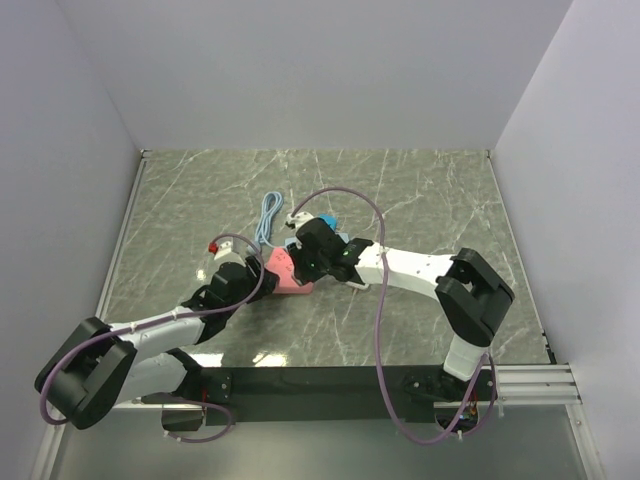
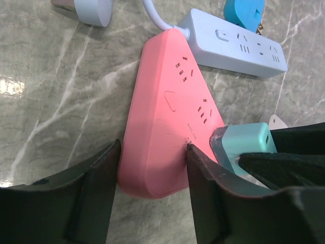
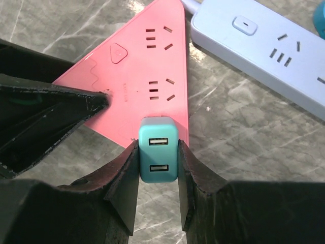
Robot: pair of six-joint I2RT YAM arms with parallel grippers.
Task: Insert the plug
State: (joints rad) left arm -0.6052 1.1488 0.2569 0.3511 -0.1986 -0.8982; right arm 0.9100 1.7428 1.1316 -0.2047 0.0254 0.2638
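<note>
holding the teal plug (image 3: 158, 150) tight between the jaws of the right gripper (image 3: 158, 147), with two slots facing up, at the edge of the pink power strip (image 3: 147, 66) just past the tips. straddling the round corner of that pink strip with the left gripper (image 2: 152, 150), jaws about half wide, one tip on its top; cannot tell if squeezing. beyond the left jaws, a white power strip (image 2: 238, 43) and a blue plug (image 2: 244, 12), near each other

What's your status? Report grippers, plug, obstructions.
Right gripper shut on teal plug, at edge of pink strip, inserted. Left gripper straddling its corner, grip unclear. Nothing over sockets; white strip lies beside.
</note>
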